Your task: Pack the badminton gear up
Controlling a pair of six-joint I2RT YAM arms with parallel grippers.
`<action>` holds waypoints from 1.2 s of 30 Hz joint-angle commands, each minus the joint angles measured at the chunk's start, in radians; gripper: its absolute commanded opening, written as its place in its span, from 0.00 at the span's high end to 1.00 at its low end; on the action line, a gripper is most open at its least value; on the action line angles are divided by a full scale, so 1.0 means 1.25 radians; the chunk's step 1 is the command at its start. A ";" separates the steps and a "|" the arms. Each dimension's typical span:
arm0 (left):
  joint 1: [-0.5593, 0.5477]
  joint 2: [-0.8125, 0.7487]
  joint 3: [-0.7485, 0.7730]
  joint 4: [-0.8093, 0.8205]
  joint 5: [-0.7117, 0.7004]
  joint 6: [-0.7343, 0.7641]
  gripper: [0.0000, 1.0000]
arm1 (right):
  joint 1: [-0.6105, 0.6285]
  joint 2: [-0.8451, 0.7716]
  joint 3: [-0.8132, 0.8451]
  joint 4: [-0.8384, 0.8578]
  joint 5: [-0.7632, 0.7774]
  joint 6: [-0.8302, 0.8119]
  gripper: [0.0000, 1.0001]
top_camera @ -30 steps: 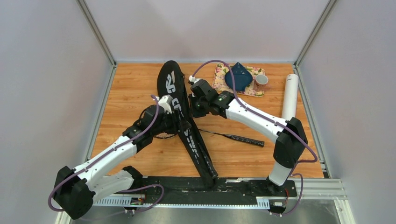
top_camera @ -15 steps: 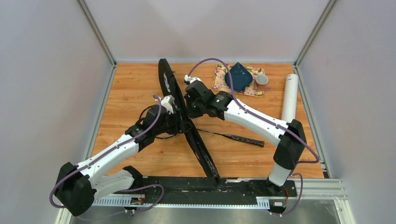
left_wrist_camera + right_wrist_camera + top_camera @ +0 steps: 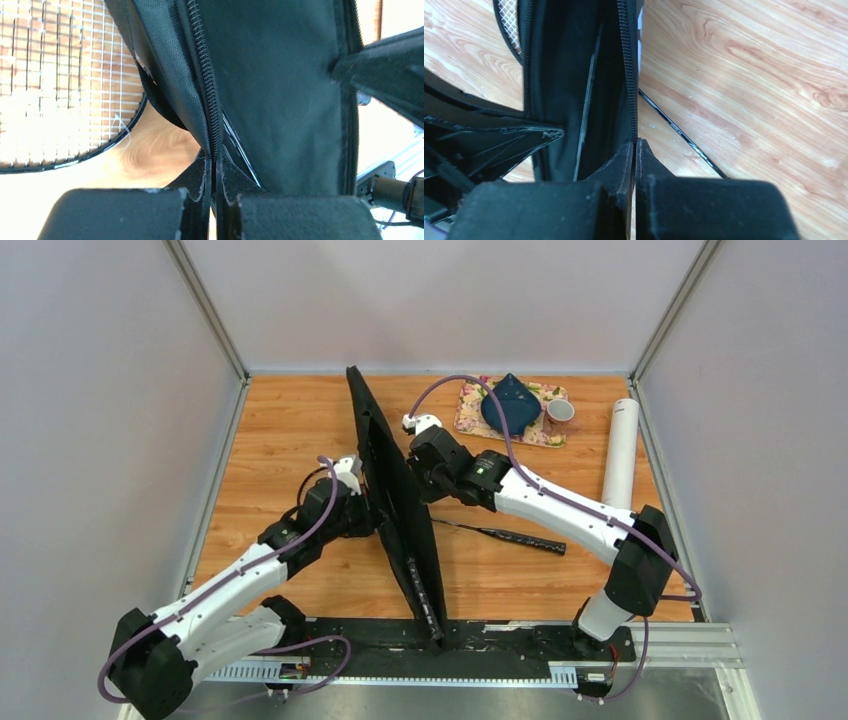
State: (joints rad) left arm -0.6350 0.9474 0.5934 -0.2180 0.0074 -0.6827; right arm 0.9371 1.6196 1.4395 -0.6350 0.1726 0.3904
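The long black racket cover (image 3: 400,510) stands on edge across the table, its zipper side open (image 3: 280,75). On its left, my left gripper (image 3: 374,510) is shut on one zipper edge (image 3: 214,162). From the right, my right gripper (image 3: 416,480) is shut on the other zipper edge (image 3: 634,146). A thin racket shaft (image 3: 586,100) shows inside the cover. A strung racket head (image 3: 55,85) lies on the wood left of the cover. The same racket's shaft and handle (image 3: 515,538) lie to the right. The white tube (image 3: 621,445) lies along the right wall.
A floral tray (image 3: 470,415) with a blue cloth (image 3: 512,405) and a small cup (image 3: 560,412) sits at the back right. Metal wall frames (image 3: 215,500) border the wooden table on the left and right. The arm bases and a black rail (image 3: 500,640) line the near edge.
The left gripper has shut on the cover's zipper edge. The cover has opened wider, and its near end has swung left. Both arms have shifted slightly.
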 commanded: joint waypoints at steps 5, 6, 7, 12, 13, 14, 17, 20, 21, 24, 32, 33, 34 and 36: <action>0.008 -0.106 -0.074 -0.041 -0.047 0.010 1.00 | -0.007 -0.040 -0.019 0.092 0.116 -0.107 1.00; 0.009 -0.106 -0.059 -0.070 -0.040 0.021 1.00 | -0.008 -0.040 -0.009 0.068 0.140 -0.122 1.00; 0.009 -0.116 -0.045 -0.080 -0.035 0.033 1.00 | -0.008 -0.055 -0.015 0.071 0.161 -0.133 1.00; 0.009 -0.133 0.007 -0.159 -0.075 0.114 1.00 | -0.035 -0.076 -0.084 0.148 0.126 -0.208 1.00; 0.009 -0.126 0.016 -0.168 -0.064 0.123 1.00 | -0.040 -0.071 -0.091 0.141 0.140 -0.215 1.00; 0.009 -0.123 0.026 -0.175 -0.055 0.131 1.00 | -0.053 -0.067 -0.096 0.136 0.142 -0.214 1.00; 0.009 -0.112 -0.001 -0.145 0.021 0.123 1.00 | -0.060 -0.072 -0.121 0.150 0.023 -0.184 1.00; 0.009 -0.100 -0.060 -0.064 0.058 0.063 1.00 | -0.051 -0.055 -0.106 0.151 -0.186 -0.109 1.00; 0.009 -0.110 -0.071 -0.047 0.052 0.050 1.00 | -0.045 -0.046 -0.104 0.148 -0.214 -0.095 1.00; 0.009 -0.148 -0.109 -0.028 0.021 0.032 1.00 | -0.017 -0.049 -0.086 0.106 -0.224 -0.071 0.88; 0.009 -0.171 -0.137 -0.020 0.021 0.006 1.00 | 0.049 -0.146 -0.046 -0.021 -0.110 -0.101 0.46; 0.009 -0.171 -0.138 -0.012 0.023 0.004 1.00 | 0.065 -0.158 -0.035 -0.037 -0.100 -0.107 0.45; 0.009 -0.170 -0.135 -0.012 0.026 0.001 1.00 | 0.079 -0.173 -0.031 -0.044 -0.088 -0.105 0.43; 0.009 -0.165 -0.130 -0.008 0.028 0.000 1.00 | 0.118 -0.185 -0.036 -0.035 -0.098 -0.092 0.43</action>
State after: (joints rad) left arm -0.6258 0.7433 0.4278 -0.2771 0.0193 -0.6575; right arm 1.0012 1.4807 1.3338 -0.6579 0.0090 0.2760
